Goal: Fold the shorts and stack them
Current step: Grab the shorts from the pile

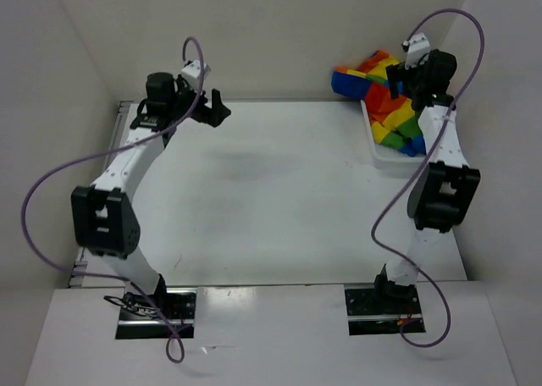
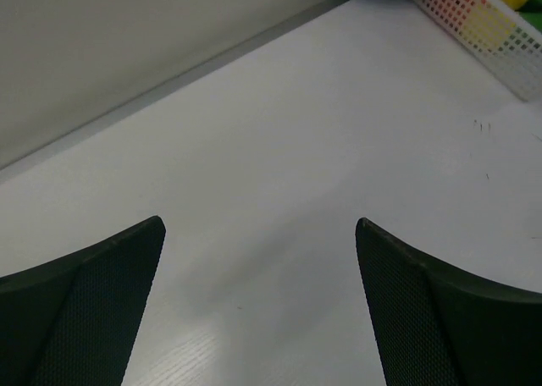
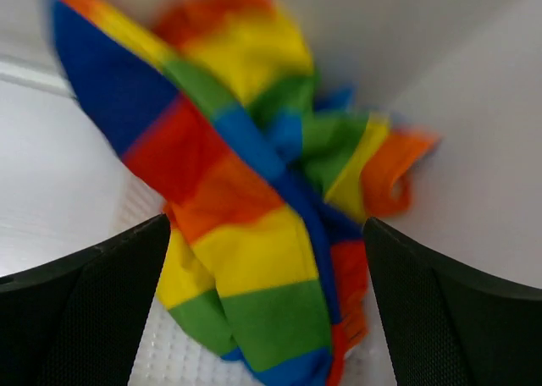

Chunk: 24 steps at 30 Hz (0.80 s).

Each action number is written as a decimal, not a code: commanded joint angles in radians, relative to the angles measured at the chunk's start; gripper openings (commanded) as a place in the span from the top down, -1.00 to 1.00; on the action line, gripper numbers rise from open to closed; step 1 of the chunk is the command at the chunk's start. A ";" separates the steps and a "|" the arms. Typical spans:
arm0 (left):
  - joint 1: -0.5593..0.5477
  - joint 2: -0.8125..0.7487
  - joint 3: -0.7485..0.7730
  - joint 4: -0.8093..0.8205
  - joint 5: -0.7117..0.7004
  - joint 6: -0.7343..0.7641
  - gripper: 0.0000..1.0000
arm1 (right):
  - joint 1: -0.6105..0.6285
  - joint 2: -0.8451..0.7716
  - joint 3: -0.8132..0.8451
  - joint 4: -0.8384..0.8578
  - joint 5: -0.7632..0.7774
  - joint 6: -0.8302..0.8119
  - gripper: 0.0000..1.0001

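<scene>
Over the far-right basket (image 1: 378,153), right gripper (image 3: 267,234) hung jaws apart above heaped shorts (image 3: 229,191), seemingly poised to descend and pinch; left gripper (image 2: 261,229) likewise apart.

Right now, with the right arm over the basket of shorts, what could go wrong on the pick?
1. The shorts lie heaped and twisted in the basket, so the open right gripper may pinch several layers or more than one pair.
2. The basket sits in the corner by the right wall; lifting tangled cloth could drag or tip it, and the arm has little room there.
</scene>
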<state>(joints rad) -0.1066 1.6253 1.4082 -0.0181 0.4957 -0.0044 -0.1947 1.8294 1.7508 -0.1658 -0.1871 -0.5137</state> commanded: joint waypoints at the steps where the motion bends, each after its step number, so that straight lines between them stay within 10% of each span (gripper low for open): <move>1: -0.001 0.216 0.211 -0.328 -0.027 0.004 -1.00 | -0.058 0.207 0.137 -0.233 0.124 0.231 -0.98; 11: -0.068 0.294 0.193 -0.287 0.030 0.004 -1.00 | -0.091 0.401 0.151 -0.146 0.353 0.218 -0.98; 14: -0.097 0.294 0.170 -0.287 0.009 0.004 -1.00 | -0.091 0.401 0.098 -0.161 0.304 0.192 -0.20; 15: -0.097 0.283 0.170 -0.287 0.009 0.004 -1.00 | -0.091 0.390 0.089 -0.161 0.293 0.192 0.39; 18: -0.097 0.262 0.161 -0.287 -0.003 0.004 -1.00 | -0.081 0.332 0.076 -0.161 0.282 0.192 0.98; 24: -0.069 0.211 0.227 -0.231 -0.031 0.004 -1.00 | -0.049 0.153 0.188 -0.173 0.264 0.184 1.00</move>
<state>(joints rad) -0.2050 1.9236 1.5768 -0.3145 0.4671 -0.0040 -0.2687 2.1735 1.8332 -0.3641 0.0891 -0.3309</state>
